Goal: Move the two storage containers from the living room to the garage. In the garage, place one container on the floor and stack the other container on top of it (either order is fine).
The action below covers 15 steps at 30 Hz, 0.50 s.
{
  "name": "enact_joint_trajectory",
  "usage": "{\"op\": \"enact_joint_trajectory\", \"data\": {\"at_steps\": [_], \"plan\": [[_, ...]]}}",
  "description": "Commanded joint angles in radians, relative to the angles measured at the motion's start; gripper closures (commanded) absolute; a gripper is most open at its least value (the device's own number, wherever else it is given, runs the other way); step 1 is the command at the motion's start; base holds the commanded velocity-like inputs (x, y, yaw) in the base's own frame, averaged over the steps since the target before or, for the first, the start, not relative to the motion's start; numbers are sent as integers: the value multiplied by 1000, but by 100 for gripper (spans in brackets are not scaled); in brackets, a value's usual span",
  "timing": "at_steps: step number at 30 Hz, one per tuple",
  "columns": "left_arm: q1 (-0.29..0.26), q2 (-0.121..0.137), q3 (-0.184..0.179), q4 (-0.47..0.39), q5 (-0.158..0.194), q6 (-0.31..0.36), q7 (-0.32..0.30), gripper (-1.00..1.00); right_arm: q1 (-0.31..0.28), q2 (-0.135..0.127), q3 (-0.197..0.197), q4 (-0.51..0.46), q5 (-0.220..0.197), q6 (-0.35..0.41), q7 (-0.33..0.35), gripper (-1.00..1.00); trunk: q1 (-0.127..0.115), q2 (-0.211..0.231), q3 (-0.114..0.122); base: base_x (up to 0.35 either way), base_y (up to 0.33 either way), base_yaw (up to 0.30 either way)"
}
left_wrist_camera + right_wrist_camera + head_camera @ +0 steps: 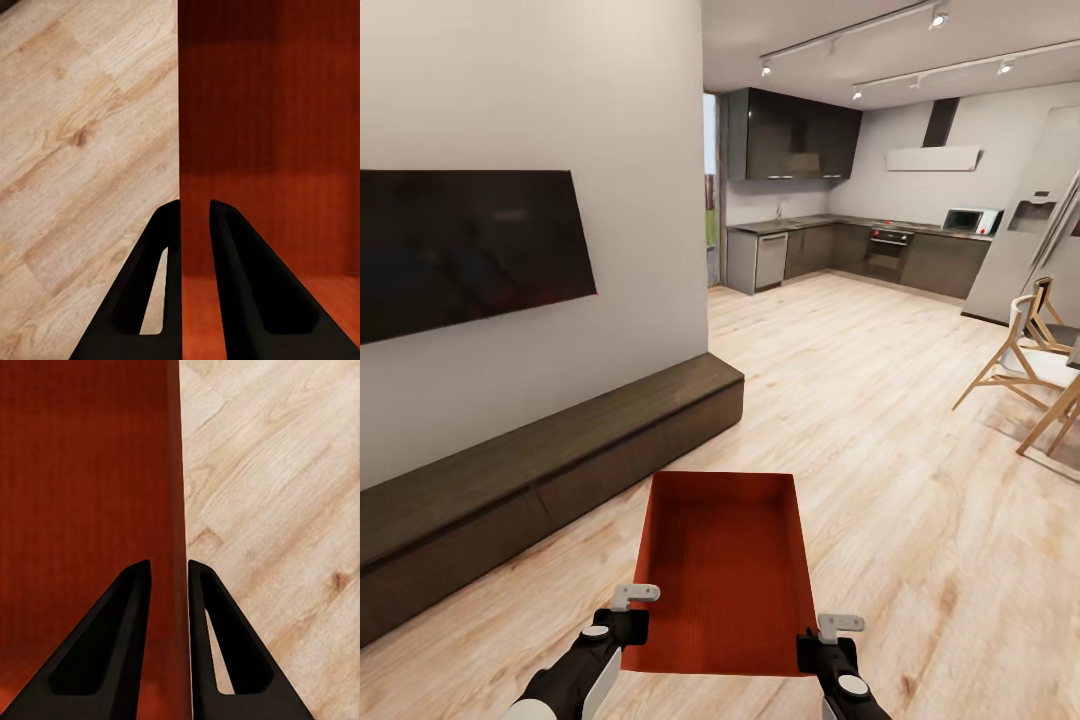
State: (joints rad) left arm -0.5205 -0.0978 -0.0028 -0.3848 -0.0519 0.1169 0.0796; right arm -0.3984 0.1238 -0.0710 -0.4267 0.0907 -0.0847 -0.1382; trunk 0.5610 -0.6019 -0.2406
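One orange-red, shallow, rectangular open-top plastic storage container (725, 570) is held out in front of the robot, above the light wood plank floor (920, 500), with a side wall pinched at each near corner. The left gripper (628, 625) is clamped on the container's left wall, one finger inside and one outside, as seen in the left wrist view (195, 217); the right gripper (822, 648) is clamped the same way on the right wall (169, 577).

The step in hand is judged to be the carrying of the first container out of the living room. A black wall-mounted television (465, 250) and a long, low, dark wood cabinet (540, 470) are passed on the left, and a dark-fronted kitchen (840, 240) lies ahead, with pale wooden chairs (1025, 360) at the right. The garage is not in sight, so the next move is thought to call for driving on with both grips kept firm and the container kept level.

The container's inside is empty, its bottom is finely ribbed, and its walls look thin and upright.
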Motion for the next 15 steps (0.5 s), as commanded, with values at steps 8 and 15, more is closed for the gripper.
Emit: {"op": "enact_joint_trajectory", "data": {"at_steps": [8,15], "plan": [[-1,-11,-9,-5,1,6,0,100,0,2,-2,7,3,44,0,100,0,-1,-1,0,0,0],[-1,-11,-9,-5,1,6,0,100,0,2,-2,8,3,44,0,100,0,-1,-1,0,0,0]]}}
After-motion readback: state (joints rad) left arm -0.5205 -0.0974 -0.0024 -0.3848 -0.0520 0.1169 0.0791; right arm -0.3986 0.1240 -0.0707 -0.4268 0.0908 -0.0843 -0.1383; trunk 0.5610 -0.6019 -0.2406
